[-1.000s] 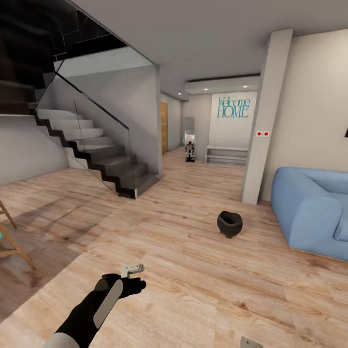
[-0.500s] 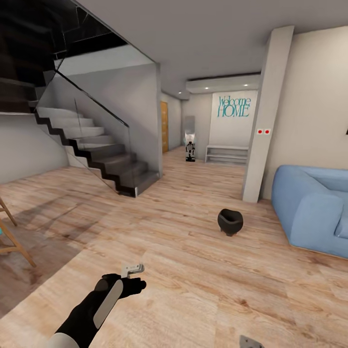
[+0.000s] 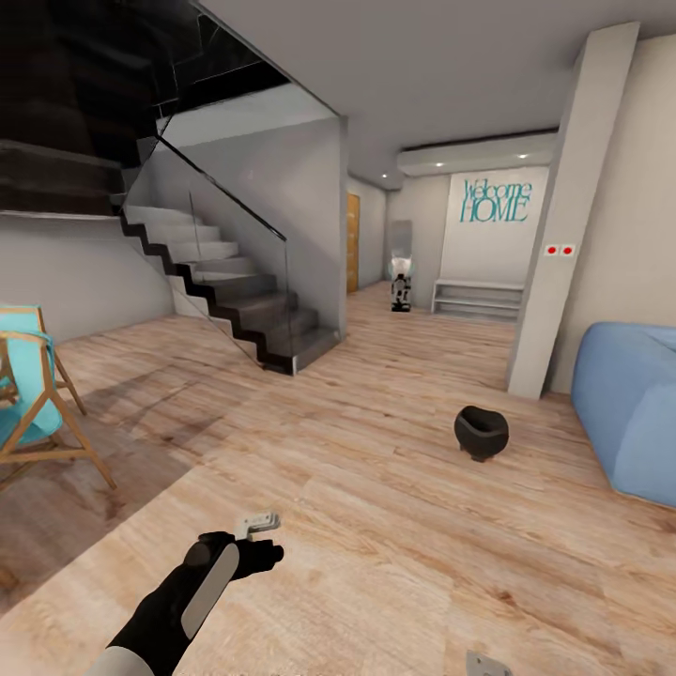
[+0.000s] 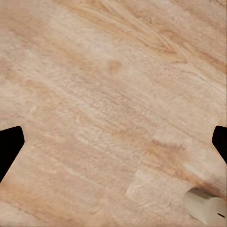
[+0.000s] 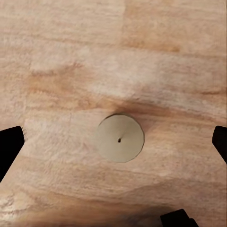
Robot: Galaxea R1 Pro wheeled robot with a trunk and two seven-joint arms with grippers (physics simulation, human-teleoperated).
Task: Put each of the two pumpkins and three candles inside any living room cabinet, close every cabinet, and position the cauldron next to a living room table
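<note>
The black cauldron (image 3: 481, 432) stands on the plank floor of the living room, ahead of both arms and to the right of the left one. My left gripper (image 3: 258, 523) hovers low over bare floor, well short of it. Its fingers (image 4: 9, 146) stand wide apart, and a beige candle (image 4: 205, 208) lies on the floor off to one side of them. My right gripper (image 3: 485, 665) just peeks in at the near edge. In the right wrist view a candle (image 5: 119, 138) stands upright on the floor, seen from above, between the spread fingers (image 5: 9, 146) and apart from them.
A blue sofa (image 3: 629, 408) fills the right side, in front of a white pillar (image 3: 563, 225). A wooden chair with a turquoise seat (image 3: 33, 404) stands at the left. Dark stairs with a glass rail (image 3: 235, 300) rise at the back left, beside a hallway.
The whole view has shifted right as the camera turned left, which brought the chair into sight and cut off part of the sofa. Neither arm has moved relative to the body.
</note>
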